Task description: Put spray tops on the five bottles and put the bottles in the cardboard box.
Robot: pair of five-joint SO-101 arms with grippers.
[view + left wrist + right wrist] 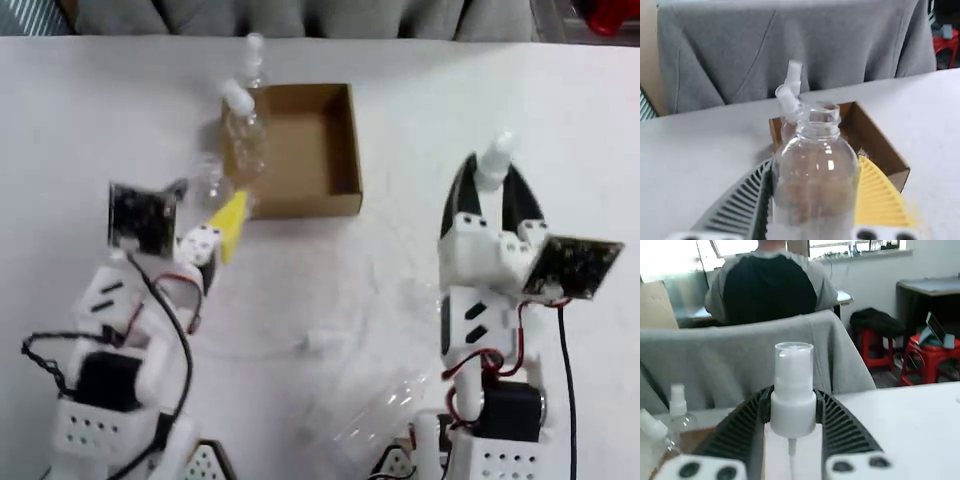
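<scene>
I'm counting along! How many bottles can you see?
4. A capped bottle and a second capped bottle stand at the left of the cardboard box. An open bottle is in the left tool. A lying bottle is on the table in front. More may be hidden.

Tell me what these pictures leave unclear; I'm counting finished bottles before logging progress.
High view: capped bottles overlap a side wall of the cardboard box; inside or outside, cannot tell.
High view: loose clear bottles too faint to count.
Left wrist view: held bottle, base cut off by the frame edge.
</scene>
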